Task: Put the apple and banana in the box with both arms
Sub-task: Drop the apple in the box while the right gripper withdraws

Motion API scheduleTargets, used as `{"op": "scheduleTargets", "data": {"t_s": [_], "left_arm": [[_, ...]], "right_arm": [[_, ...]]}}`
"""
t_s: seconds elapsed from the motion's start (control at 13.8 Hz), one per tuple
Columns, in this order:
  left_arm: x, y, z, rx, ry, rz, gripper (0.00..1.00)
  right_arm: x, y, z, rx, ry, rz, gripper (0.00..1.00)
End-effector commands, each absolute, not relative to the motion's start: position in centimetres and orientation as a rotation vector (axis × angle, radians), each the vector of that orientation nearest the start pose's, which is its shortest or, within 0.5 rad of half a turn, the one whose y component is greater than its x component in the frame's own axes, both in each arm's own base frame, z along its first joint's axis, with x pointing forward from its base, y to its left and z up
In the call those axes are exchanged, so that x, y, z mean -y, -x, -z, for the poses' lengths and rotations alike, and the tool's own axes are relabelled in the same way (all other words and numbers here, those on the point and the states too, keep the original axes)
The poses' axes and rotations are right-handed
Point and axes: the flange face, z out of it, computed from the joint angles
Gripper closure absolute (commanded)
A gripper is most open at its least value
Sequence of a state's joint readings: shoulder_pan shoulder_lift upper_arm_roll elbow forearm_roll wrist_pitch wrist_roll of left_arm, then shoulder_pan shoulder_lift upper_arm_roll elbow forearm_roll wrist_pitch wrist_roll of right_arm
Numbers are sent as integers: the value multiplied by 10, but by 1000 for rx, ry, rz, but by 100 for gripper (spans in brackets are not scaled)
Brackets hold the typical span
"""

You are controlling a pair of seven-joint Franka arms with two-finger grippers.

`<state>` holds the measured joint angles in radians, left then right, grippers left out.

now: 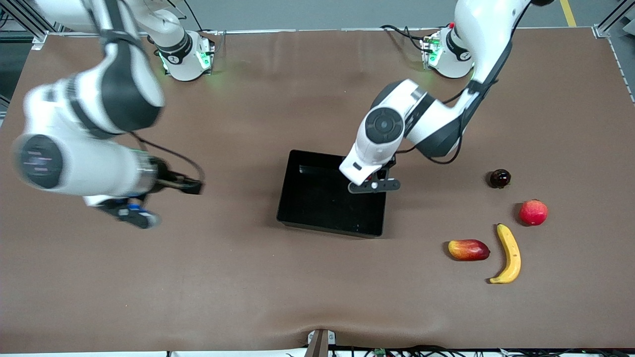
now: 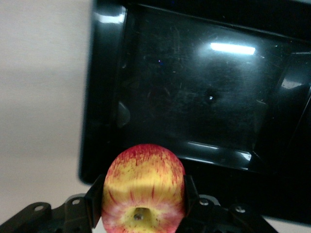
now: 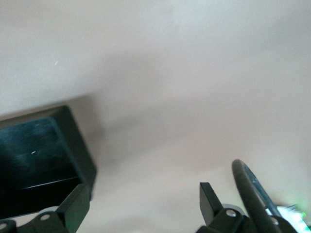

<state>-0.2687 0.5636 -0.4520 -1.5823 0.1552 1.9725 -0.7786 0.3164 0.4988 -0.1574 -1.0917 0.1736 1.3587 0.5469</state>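
The left gripper (image 2: 141, 204) is pinching the apple (image 2: 143, 187) between its two fingers (image 2: 190, 194) and is hanging over the box (image 1: 307, 198), above the side of the box toward the left arm's end of the table. The box is sitting near the middle of the worktop. The banana (image 1: 510, 254) is lying on the table toward the left arm's end, nearer to the front edge than the box. A red-yellow long fruit (image 1: 469, 249) is lying just beside it, and a pinkish-red round fruit (image 1: 534, 212) and a dark small fruit (image 1: 500, 178) are lying farther from the front edge. The right gripper (image 3: 141, 204) is hovering over bare table toward the right arm's end, with its fingers (image 3: 209, 199) spread and holding nothing.
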Motion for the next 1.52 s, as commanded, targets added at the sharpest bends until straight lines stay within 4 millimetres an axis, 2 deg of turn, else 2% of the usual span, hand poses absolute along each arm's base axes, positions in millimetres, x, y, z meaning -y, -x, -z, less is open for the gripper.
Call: {"op": "scheduleTargets", "data": {"t_s": [0.0,0.07,0.15,0.29,0.44,0.51,0.58,0.65,0.73,0.87,0.94,1.02,1.09,1.16,1.31,1.38,1.45], "left_arm": [[427,-537,-296,0,3117,-218,100],[427,-538,-280,-10,3110,-234,100],[428,-539,-266,-9,3114,-245,100],[430,-541,-250,-20,3133,-223,100],[429,-538,-234,-41,3110,-235,99],[427,-537,-227,-65,3105,-251,87],[428,-536,-218,-63,3100,-272,80],[429,-534,-211,-61,3098,-285,77],[433,-531,-208,-68,3095,-289,69],[436,-529,-209,-67,3095,-288,32],[437,-531,-215,-58,3101,-274,6],[434,-535,-224,-51,3105,-258,0],[428,-541,-237,-36,3108,-234,0],[422,-547,-253,-26,3112,-205,0],[396,-564,-303,27,3106,-138,0],[373,-577,-330,83,3102,-99,0],[351,-587,-349,142,3097,-83,0]], "right_arm": [[-99,-635,-567,-512,3150,-289,0],[-62,-635,-575,-511,3127,-258,0],[-38,-633,-584,-435,3131,-235,0],[-4,-620,-605,-354,3130,-202,0],[17,-587,-623,-358,3108,-157,0],[23,-567,-631,-326,3101,-71,0],[31,-546,-632,-272,3109,-19,0],[35,-532,-630,-219,3131,-35,0],[37,-526,-625,-190,3153,-117,0],[38,-529,-633,-148,3166,-70,0],[37,-530,-644,-130,3170,-31,0],[35,-528,-680,-131,3175,73,0],[31,-527,-696,-133,3171,108,0],[31,-530,-695,-119,3168,103,0],[34,-529,-688,-88,3172,61,0],[37,-528,-687,-30,3174,50,0],[40,-527,-686,-20,3173,31,0]]}}
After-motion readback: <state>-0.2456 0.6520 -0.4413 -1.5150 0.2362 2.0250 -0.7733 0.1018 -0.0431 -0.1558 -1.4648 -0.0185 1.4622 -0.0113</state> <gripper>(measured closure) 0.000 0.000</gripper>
